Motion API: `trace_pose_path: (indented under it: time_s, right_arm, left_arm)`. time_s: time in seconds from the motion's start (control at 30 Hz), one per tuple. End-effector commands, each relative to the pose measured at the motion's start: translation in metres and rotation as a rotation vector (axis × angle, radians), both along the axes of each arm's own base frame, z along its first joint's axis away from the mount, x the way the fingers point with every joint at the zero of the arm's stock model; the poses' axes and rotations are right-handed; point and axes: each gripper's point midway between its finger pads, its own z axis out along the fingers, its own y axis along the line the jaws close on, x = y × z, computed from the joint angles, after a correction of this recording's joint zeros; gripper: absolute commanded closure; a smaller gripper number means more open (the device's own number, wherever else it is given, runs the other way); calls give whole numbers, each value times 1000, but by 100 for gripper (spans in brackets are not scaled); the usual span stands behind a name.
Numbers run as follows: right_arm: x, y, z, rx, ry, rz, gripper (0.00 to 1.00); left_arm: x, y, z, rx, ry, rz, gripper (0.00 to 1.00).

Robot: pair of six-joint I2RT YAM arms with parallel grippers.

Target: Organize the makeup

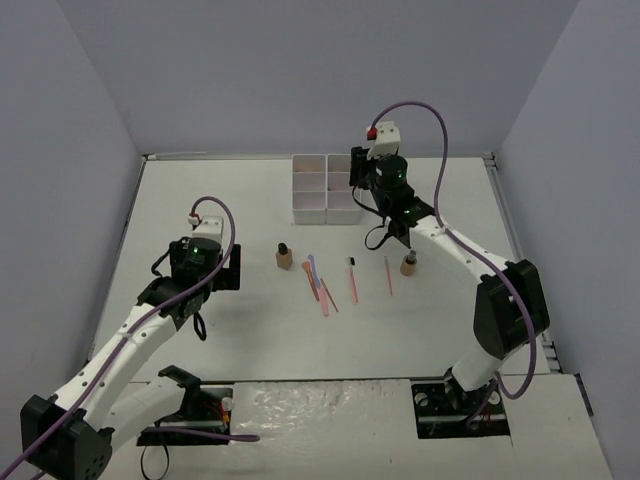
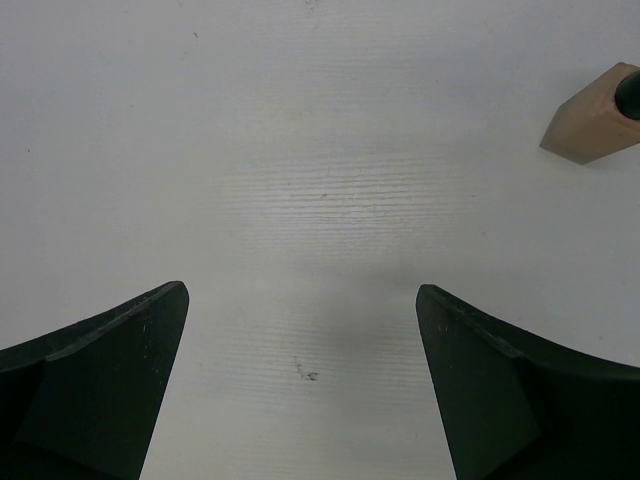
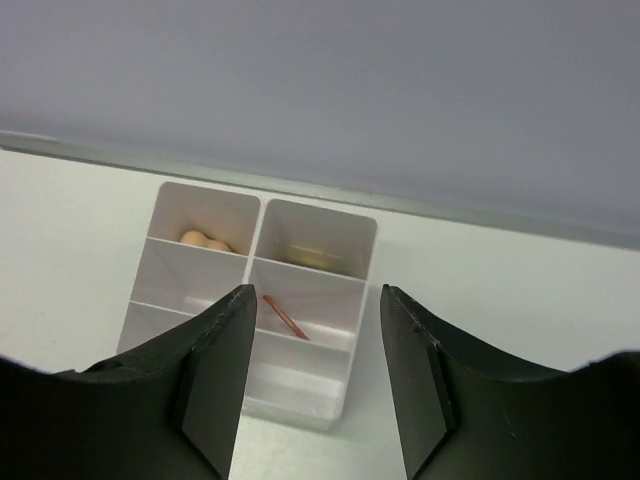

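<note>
Left tool [image 2: 300,300]: spread wide, empty, over bare worktop [image 2: 320,150]; left bottle [image 2: 590,125] off to its side.
Right tool [image 3: 315,300]: jaws parted, gripping nothing, above the box [image 3: 352,236].
Box: red stick [image 3: 285,316] in a middle cell; sponges [image 3: 205,241] in a back cell.
Worktop: left bottle, right bottle [image 1: 408,264], loose sticks [image 1: 322,285] and tube [image 1: 350,262] lay in front of the box.

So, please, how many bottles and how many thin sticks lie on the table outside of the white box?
Tan bottles: 2
Thin sticks: about 6. Four overlap in one bunch, so that count is less sure. Two lie apart.
Total: about 8
</note>
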Motion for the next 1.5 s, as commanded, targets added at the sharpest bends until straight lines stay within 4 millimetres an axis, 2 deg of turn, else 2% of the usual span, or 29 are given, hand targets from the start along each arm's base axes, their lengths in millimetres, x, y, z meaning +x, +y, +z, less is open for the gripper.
trace_pose_path:
  time_s: [0.0, 0.13, 0.3, 0.47, 0.67, 1.07, 1.17, 1.23, 1.47]
  right_arm:
    - [-49, -50, -49, -33, 304, -207, 50]
    - [-92, -60, -93, -26, 479, -208, 50]
    - [-122, -64, -147, -35, 651, -213, 51]
    - [-135, -66, -185, -21, 762, -229, 54]
    - [-141, -70, -216, -32, 855, -226, 59]
    - [-156, -81, -247, -74, 952, -228, 62]
    - [-160, -80, -255, -81, 977, -213, 65]
    - [-161, -79, -257, -85, 987, -199, 70]
    - [-162, -79, -257, -113, 988, -181, 95]
  left_arm:
    - [12, -2, 16, -24, -62, 12, 3]
    - [12, -1, 16, -19, -59, 17, 3]
    - [12, -1, 14, -16, -54, 15, 3]
    - [12, -1, 13, -13, -50, 18, 3]
    - [11, 3, 15, -1, -53, 31, 3]
    - [10, 6, 15, 8, -54, 42, 3]
    - [11, 6, 14, 9, -54, 42, 3]
    - [11, 5, 14, 8, -53, 43, 3]
    - [12, 5, 14, 12, -48, 41, 3]
